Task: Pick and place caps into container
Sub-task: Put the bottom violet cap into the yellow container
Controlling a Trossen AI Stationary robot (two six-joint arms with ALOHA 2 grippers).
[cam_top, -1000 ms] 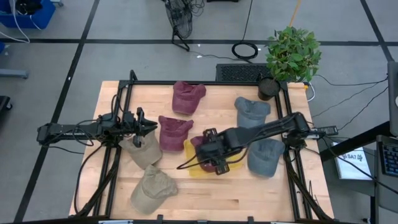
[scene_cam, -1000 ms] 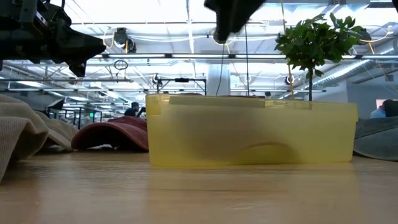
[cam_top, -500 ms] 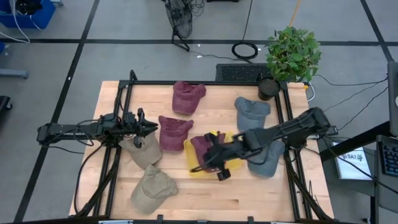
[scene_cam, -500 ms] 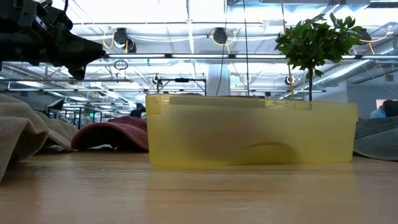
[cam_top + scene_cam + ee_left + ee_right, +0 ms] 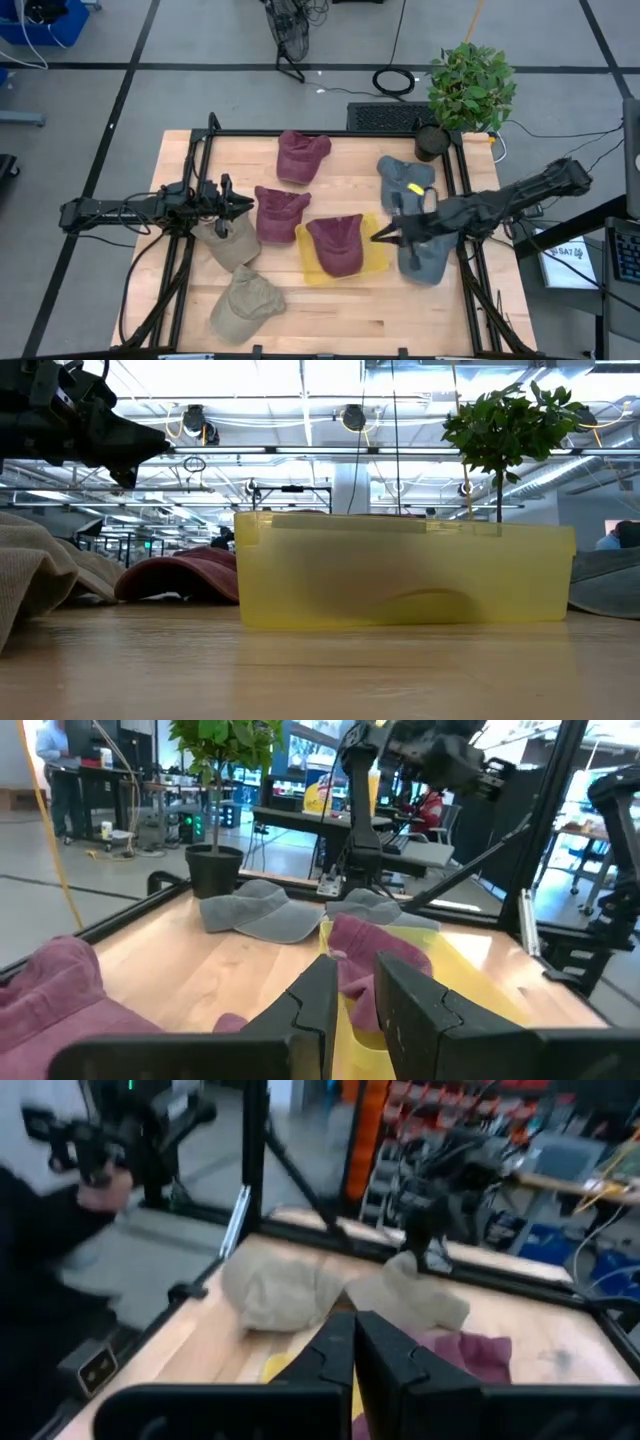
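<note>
The yellow container (image 5: 378,262) sits mid-table with one maroon cap (image 5: 336,245) lying inside it. Two more maroon caps (image 5: 280,212) (image 5: 303,155), two grey-blue caps (image 5: 405,180) (image 5: 428,258) and two khaki caps (image 5: 230,240) (image 5: 243,305) lie on the wood. My right gripper (image 5: 382,236) hangs shut and empty just past the container's right rim, pointing level toward the left. My left gripper (image 5: 245,205) waits at the left beside a maroon cap, a narrow gap between its fingers (image 5: 320,1010), holding nothing.
A potted plant (image 5: 432,140) stands at the far right corner. A black frame (image 5: 330,133) runs around the table. Bare wood lies along the near edge to the right of the khaki cap. In the low view the container (image 5: 400,575) fills the middle.
My right gripper has drawn back from above the container toward the table's right edge, tipped from pointing down to level, and shut empty. The maroon cap it hung over now lies uncovered in the container.
</note>
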